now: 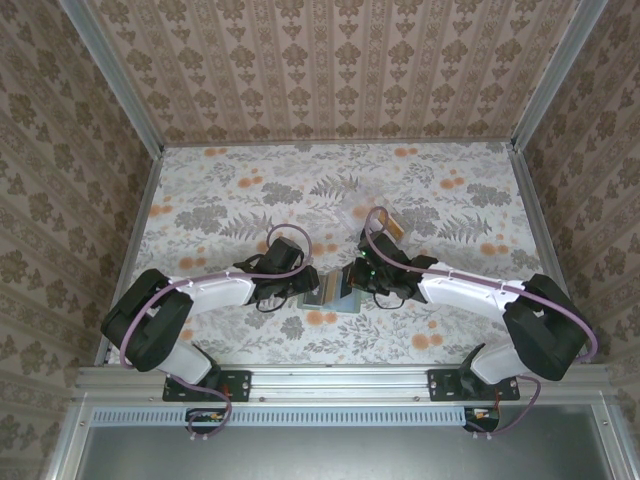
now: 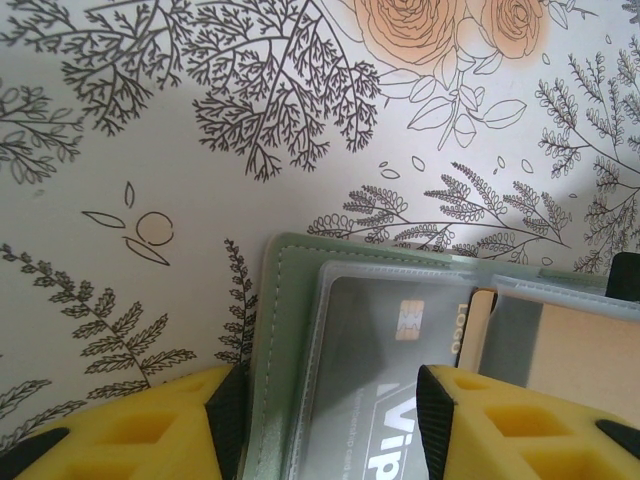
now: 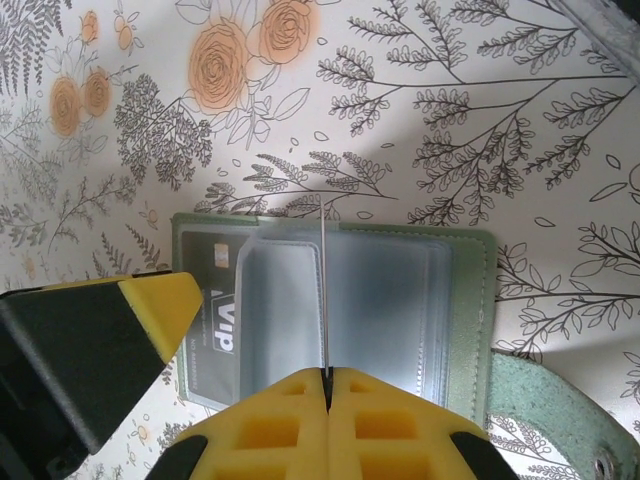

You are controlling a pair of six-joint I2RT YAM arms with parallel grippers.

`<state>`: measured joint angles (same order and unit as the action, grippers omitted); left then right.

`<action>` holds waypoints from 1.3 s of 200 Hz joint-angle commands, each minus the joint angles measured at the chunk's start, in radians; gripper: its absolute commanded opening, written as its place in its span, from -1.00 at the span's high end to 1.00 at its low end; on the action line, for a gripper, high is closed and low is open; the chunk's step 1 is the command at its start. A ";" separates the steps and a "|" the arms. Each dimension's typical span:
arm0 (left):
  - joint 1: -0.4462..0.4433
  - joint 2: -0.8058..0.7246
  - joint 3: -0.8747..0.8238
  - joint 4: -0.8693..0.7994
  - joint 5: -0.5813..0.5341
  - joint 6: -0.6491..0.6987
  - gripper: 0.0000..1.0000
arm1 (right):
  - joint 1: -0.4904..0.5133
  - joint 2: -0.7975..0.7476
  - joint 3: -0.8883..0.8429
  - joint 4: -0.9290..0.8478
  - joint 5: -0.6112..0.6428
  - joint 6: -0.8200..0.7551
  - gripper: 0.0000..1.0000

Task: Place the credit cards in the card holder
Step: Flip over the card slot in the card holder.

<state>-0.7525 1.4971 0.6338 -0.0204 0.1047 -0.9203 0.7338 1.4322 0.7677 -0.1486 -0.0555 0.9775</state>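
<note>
The sage-green card holder (image 3: 465, 300) lies open on the floral table, its clear sleeves facing up. A dark "VIP" card (image 3: 210, 300) sits in the left sleeve (image 2: 380, 340). My right gripper (image 3: 326, 372) is shut on a thin card (image 3: 325, 280), held on edge over the holder's middle. In the left wrist view this card shows a tan face (image 2: 585, 355). My left gripper (image 2: 330, 400) stands half open over the holder's left page (image 2: 270, 330), one pad at its outer edge, the other on the dark card's sleeve. In the top view both grippers (image 1: 300, 285) (image 1: 358, 275) meet at the holder (image 1: 330, 292).
A clear plastic box (image 1: 360, 212) stands just beyond the right arm's wrist, with an orange card (image 1: 392, 227) beside it. The holder's snap tab (image 3: 560, 420) sticks out to the right. Metal rails and patterned walls close in the table.
</note>
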 commanded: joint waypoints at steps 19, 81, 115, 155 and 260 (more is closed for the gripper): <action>-0.016 0.017 -0.004 -0.039 0.028 -0.015 0.02 | 0.008 -0.023 0.057 -0.044 -0.026 -0.036 1.00; -0.015 0.012 -0.003 -0.043 0.019 -0.014 0.02 | 0.016 -0.027 0.078 -0.082 -0.009 -0.058 1.00; -0.016 -0.022 -0.012 -0.046 0.004 -0.010 0.01 | 0.016 -0.026 0.080 -0.061 -0.029 -0.062 1.00; -0.016 -0.085 -0.032 -0.060 -0.033 -0.011 -0.07 | 0.019 -0.017 0.097 -0.036 -0.059 -0.066 1.00; -0.016 -0.190 -0.073 -0.072 -0.096 -0.025 -0.28 | 0.022 0.054 0.130 0.000 -0.124 -0.065 1.00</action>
<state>-0.7654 1.3479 0.5816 -0.0692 0.0463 -0.9295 0.7471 1.4609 0.8597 -0.1730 -0.1402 0.9260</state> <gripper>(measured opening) 0.639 0.064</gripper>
